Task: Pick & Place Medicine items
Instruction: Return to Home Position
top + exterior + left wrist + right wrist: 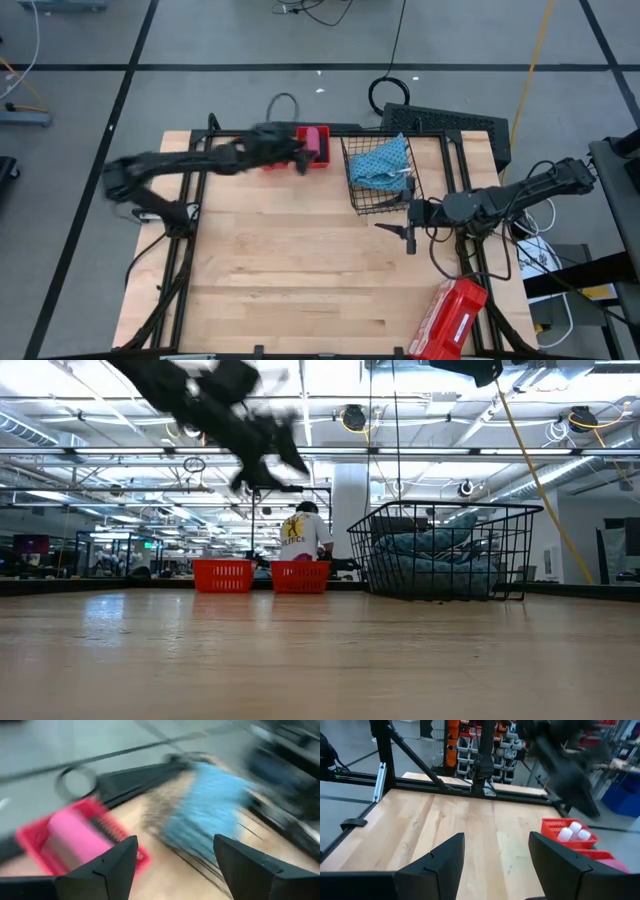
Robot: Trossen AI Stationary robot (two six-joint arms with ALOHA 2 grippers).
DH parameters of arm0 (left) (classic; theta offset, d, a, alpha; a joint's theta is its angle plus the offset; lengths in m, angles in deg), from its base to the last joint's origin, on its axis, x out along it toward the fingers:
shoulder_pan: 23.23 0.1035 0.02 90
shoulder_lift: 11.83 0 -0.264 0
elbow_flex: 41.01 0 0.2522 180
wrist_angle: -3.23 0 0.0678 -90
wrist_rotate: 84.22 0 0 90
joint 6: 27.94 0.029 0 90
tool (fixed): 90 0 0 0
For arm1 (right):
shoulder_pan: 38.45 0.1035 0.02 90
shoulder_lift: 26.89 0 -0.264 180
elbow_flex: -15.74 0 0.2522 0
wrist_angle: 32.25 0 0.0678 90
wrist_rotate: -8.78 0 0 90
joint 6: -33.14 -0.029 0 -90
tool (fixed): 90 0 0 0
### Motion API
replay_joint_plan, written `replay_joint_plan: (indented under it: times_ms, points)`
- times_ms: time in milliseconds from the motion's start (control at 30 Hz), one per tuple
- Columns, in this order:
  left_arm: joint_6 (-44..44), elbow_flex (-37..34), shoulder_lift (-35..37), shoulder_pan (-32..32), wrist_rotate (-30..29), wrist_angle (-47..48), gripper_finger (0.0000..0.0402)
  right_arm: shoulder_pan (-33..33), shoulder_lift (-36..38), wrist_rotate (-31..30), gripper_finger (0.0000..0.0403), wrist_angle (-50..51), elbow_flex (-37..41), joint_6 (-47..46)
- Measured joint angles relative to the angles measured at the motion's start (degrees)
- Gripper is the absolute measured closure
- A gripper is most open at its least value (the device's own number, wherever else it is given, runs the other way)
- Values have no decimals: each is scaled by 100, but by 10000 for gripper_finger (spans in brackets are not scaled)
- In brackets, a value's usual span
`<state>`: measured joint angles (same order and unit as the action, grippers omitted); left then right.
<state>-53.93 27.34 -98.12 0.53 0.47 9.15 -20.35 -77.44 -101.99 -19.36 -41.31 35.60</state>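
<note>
A pink tube (75,836) lies in a small red basket (322,158) at the table's far edge. A second red basket (551,826) beside it holds white-capped vials (572,831); in the high view my left arm covers most of it. My left gripper (175,845) hovers above these baskets, open, with nothing between its fingers; it shows blurred in the low view (280,465). My right gripper (400,233) waits open over the table's right side, near the wire basket, holding nothing (497,837).
A black wire basket (356,190) with a blue patterned cloth (385,162) stands at the far right of the table. A large red case (450,318) lies at the near right corner. Bare wooden tabletop (290,260) fills the middle and near side. A person (305,532) sits far behind.
</note>
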Motion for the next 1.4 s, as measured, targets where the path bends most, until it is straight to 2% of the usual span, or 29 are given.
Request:
replay_joint_plan:
  times_ms: [167,233,333,433,533,767,900,1067,1400]
  points:
    - [2034,9,2252,-126,1472,1666,144,0,233,-2,193,5,0,279]
    - [2530,7,3045,-146,1694,2342,146,0,355,-4,193,4,0,279]
    - [2544,-3,4164,-208,1748,3508,146,0,434,-4,193,-72,0,288]
    - [2705,-273,5091,-362,1645,3898,146,0,443,-9,193,-95,0,376]
    - [2722,-1066,5805,-535,1626,3429,147,0,436,-11,193,-35,0,430]
    - [2205,-3373,7368,-889,1693,1660,147,-2,488,-44,193,-52,0,431]
    - [1987,-4216,7994,-1091,1663,1009,147,-17,656,-178,193,153,16,18]
    - [1830,-4720,8396,-1374,1387,730,146,-59,1087,45,193,223,473,-180]
    - [2166,-4774,8392,-2034,627,454,146,-271,2385,131,193,-208,1676,-798]
